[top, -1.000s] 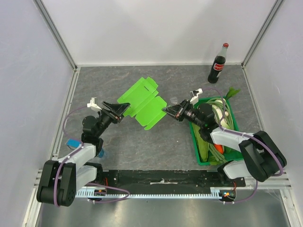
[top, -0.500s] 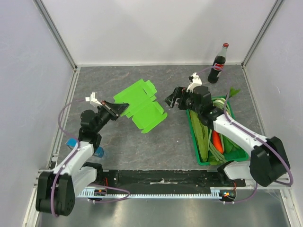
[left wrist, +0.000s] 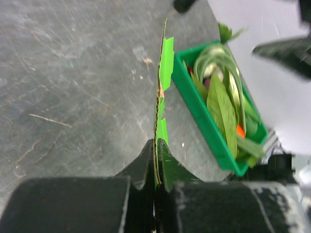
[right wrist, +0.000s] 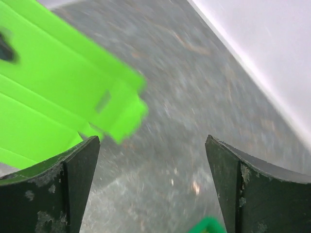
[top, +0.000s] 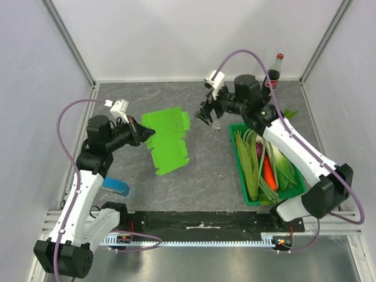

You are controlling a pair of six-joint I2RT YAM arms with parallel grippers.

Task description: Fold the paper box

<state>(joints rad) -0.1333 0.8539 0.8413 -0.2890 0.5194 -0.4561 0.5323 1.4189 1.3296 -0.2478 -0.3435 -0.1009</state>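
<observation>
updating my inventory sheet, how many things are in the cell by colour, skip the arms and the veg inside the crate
green: 2 (lime-green card paper box, dark-green plastic crate)
blue: 1 (small blue rectangular block)
dark brown: 1 (glass cola bottle with red cap)
total: 4
</observation>
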